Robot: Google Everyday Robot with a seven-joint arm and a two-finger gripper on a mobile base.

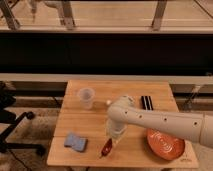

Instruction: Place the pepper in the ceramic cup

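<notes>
The pepper is small, red and glossy, and is held in my gripper just above the wooden table near its front edge. My gripper points down from the pale arm, which reaches in from the right. It is closed on the pepper's upper end. The ceramic cup is a pale tumbler standing upright at the table's back left, well apart from the gripper.
A blue sponge lies at the front left. A round orange-red plate sits at the front right. A black object lies at the back right. A white cap shows behind the arm. An office chair stands left of the table.
</notes>
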